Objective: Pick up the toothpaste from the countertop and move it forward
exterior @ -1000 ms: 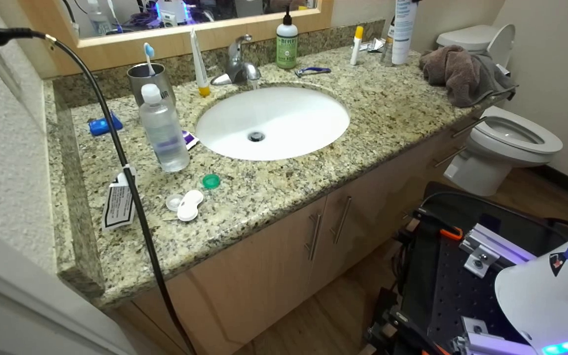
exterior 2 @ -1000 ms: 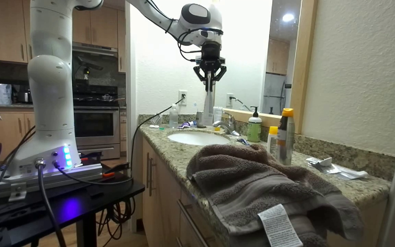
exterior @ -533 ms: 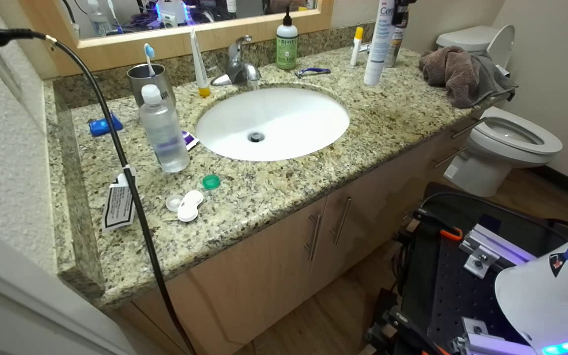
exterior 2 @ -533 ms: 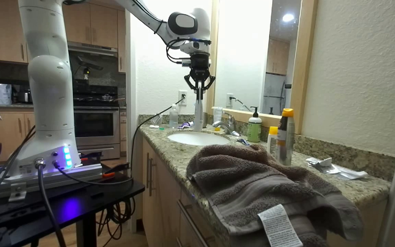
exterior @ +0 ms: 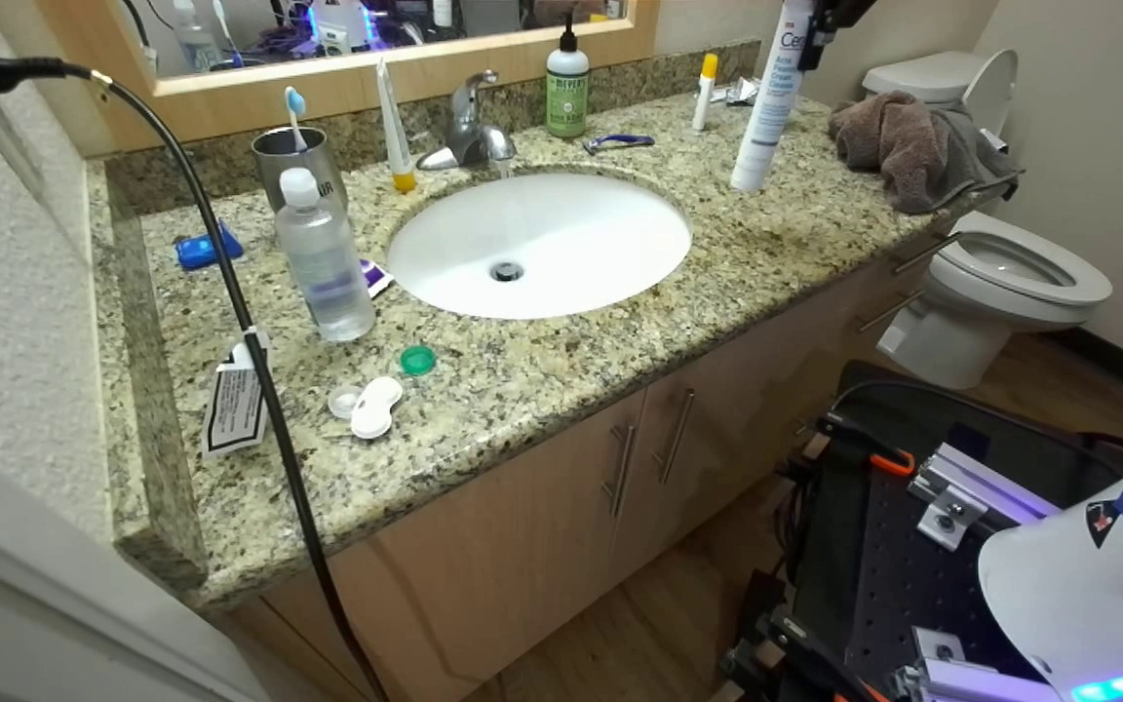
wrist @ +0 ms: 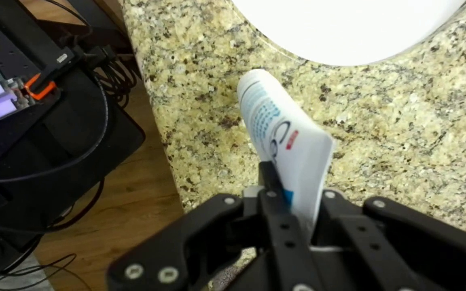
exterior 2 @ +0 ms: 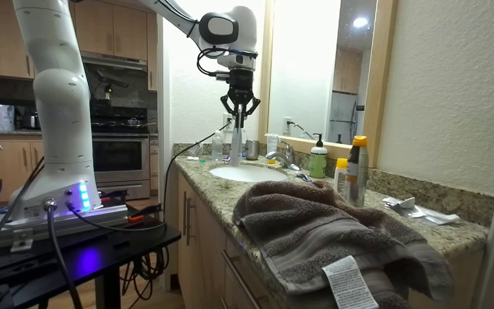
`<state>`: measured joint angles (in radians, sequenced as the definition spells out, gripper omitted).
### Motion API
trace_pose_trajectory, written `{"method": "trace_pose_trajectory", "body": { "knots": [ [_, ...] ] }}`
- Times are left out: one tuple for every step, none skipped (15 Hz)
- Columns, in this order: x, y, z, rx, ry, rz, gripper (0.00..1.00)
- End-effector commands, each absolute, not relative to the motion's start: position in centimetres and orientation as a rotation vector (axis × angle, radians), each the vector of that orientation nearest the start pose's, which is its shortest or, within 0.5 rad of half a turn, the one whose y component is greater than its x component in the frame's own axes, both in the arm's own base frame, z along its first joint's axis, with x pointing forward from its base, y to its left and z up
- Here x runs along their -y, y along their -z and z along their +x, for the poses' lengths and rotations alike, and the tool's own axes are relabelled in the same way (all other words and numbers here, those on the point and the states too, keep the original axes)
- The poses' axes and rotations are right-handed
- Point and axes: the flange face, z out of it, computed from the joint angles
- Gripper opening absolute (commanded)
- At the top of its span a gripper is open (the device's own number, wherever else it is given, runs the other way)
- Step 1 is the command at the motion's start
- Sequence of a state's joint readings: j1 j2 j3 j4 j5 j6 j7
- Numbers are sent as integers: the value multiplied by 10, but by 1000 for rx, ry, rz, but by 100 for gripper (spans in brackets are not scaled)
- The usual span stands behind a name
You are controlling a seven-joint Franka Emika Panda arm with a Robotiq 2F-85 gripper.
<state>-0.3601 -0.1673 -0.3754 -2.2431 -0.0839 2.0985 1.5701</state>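
speckled countertop (exterior: 542, 361) | clear bottle (exterior: 326, 268) | green cap (exterior: 417, 360) | razor (exterior: 625, 139) | towel (exterior: 898, 146)

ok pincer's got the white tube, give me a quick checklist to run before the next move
1. Pincer shut on the white tube: ok, clamped near its flattened upper end.
2. Its base off the countertop: cannot tell, no view settles it.
3. Sink apart from the tube: ok, countertop shows between in the wrist view.
4. Razor apart from the tube: ok, countertop shows between in an exterior view.
5. Towel apart from the tube: ok, likewise.
6. Landing spot for the forward move: cannot tell, nothing marks one.
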Motion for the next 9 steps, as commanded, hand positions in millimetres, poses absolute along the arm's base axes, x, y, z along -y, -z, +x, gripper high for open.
{"method": "trace_pose_trajectory", "body": {
  "knots": [
    [335, -438, 327, -2850, 36, -1374, 4],
    [336, -438, 321, -2864, 41, -1374, 4],
    [337, -436, 315, -2879, 44, -1376, 4],
    [338, -434, 310, -2894, 41, -1375, 4],
    [339, -432, 308, -2906, 52, -1374, 4],
    [341, -428, 307, -2927, 57, -1366, 4],
    [343, -422, 308, -2963, 65, -1346, 4],
    [345, -418, 308, -3000, 80, -1326, 4],
    [346, -415, 308, -3019, 90, -1313, 4]
  ]
}}
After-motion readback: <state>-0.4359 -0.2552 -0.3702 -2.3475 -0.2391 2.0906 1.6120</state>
